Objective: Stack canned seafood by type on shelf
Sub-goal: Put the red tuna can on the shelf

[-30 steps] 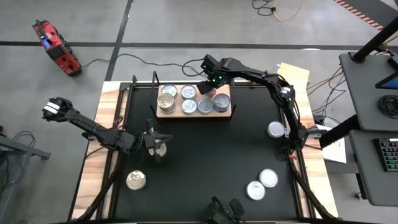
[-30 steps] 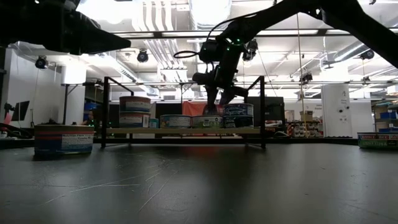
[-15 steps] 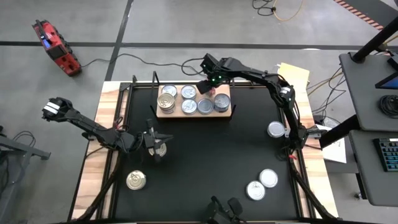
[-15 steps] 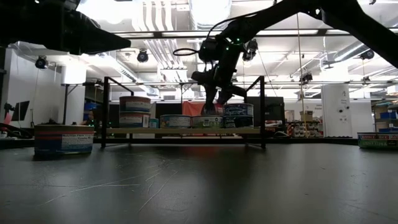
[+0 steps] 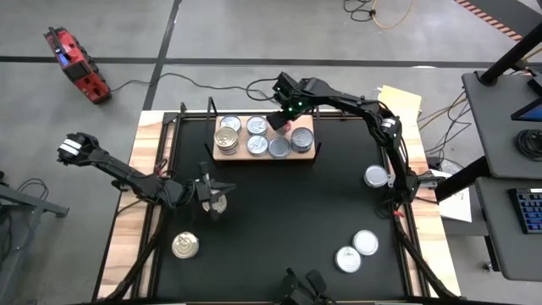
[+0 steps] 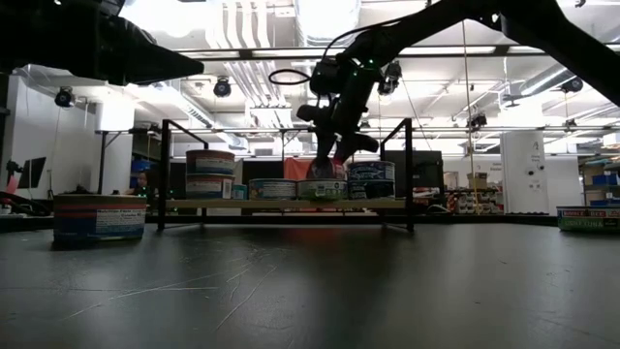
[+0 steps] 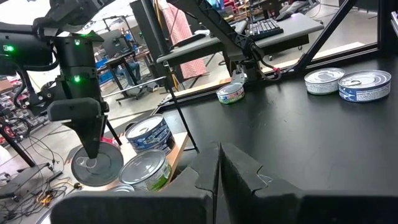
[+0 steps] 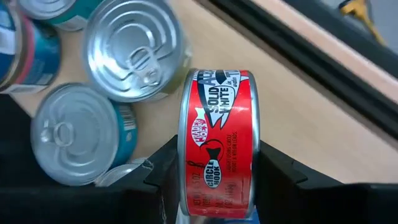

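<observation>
**Holding a red tin over the shelf**

Hovering above the far side of the shelf (image 5: 264, 158), the right gripper (image 5: 282, 124) has its two fingers clamped on a red-labelled tin (image 8: 217, 143), gripped on edge across its flat top and bottom so the printed wall faces the wrist camera. Just beneath it on the board sit silver-topped tins (image 8: 74, 134), some already doubled up at the shelf's left end (image 6: 210, 173).

A tin like this is stiff and will not give under the fingers, but its metal ends look smooth, so I would judge a slip likelier than a dent (held on edge, it could also roll once released). The sure hold is where it has it now: square across the two flat faces.

Well clear of the shelf, toward the near left of the table (image 5: 288, 229), the left gripper (image 5: 213, 196) waits with its fingers pressed together on nothing, beside a loose tin. Other tins lie scattered to the shelf's right and near side, one gold-topped (image 5: 185, 246).
</observation>
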Tool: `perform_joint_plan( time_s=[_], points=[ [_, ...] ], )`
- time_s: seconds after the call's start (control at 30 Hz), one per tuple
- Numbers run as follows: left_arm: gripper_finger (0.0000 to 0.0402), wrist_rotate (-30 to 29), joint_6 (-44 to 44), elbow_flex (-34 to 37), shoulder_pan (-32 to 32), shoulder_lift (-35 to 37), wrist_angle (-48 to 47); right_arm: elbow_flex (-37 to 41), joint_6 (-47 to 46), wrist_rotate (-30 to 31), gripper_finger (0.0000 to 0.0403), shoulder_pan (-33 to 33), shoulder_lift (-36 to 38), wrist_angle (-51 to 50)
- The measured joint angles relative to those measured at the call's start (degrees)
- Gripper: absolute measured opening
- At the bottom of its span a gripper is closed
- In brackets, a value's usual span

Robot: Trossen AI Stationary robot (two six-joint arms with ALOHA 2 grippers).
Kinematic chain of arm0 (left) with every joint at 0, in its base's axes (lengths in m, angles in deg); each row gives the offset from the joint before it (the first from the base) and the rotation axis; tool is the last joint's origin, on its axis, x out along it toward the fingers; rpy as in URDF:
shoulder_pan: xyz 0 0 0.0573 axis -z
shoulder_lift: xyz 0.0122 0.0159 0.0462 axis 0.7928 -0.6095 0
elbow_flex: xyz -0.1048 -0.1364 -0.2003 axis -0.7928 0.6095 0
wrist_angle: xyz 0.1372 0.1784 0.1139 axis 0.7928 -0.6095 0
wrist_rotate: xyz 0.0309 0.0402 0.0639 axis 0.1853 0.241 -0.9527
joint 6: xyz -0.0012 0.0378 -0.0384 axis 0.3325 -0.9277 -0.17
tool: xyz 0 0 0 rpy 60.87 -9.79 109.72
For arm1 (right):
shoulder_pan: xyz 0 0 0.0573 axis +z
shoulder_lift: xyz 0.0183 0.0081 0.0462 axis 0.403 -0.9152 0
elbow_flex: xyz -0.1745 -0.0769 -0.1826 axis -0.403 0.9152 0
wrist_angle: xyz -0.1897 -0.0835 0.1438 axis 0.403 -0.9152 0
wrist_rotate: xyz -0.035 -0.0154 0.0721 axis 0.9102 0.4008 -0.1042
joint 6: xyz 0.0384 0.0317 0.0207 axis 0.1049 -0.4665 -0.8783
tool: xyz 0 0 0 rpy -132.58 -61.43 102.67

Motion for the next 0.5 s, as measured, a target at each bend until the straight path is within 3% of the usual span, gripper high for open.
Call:
perform_joint_plan(
  time_s=[0.27,0.5],
  points=[
    [0.0,0.0,0.0,0.0,0.0,0.0,0.0,0.1,0.6,2.5,0.0179,0.0,0.0,1.5],
    [0.0,0.0,0.0,0.0,0.0,0.0,0.0,0.1,0.7,2.7,0.0167,0.0,0.0,1.7]
  ],
)
